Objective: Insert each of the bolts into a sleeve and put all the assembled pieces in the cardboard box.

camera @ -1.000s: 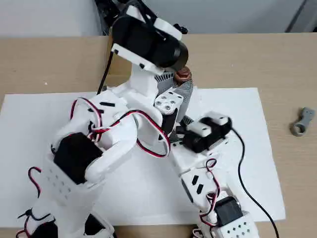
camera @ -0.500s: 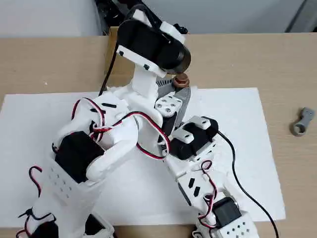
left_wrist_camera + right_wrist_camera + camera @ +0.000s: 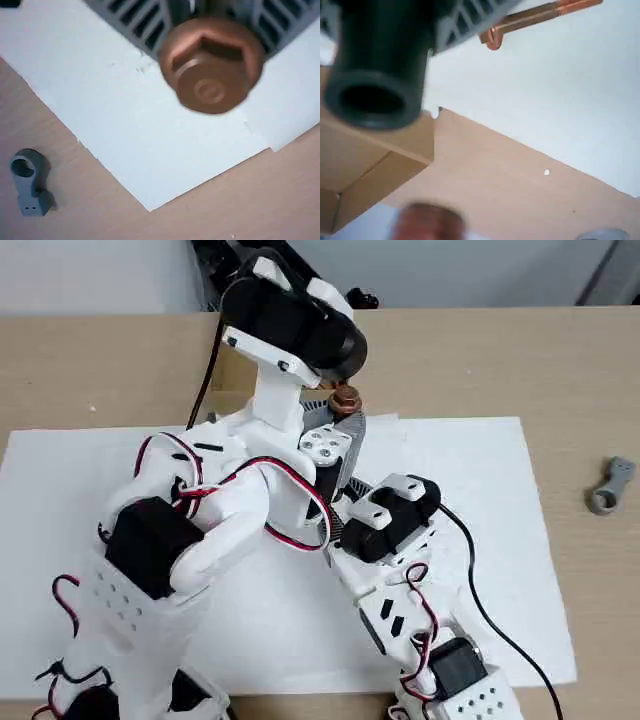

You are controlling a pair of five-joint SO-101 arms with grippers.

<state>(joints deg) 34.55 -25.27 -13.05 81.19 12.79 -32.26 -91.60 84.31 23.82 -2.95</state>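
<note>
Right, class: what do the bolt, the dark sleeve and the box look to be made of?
The bolt looks like copper-coloured metal or metallic plastic: smooth, soft sheen on its hexagonal head. The sleeve seems matte black plastic, with no glint. The box is plain brown cardboard, with flat folded walls.

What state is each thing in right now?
copper bolt: clamped in the left gripper, off the table, not sleeved.
dark sleeve: held in the right gripper, bore empty.
side-on bolt: unsleeved, over the white paper; same bolt or another, cannot tell.
grey piece: lying on the bare table beside the white paper, ring hole empty.
cardboard box: contents hidden.
</note>
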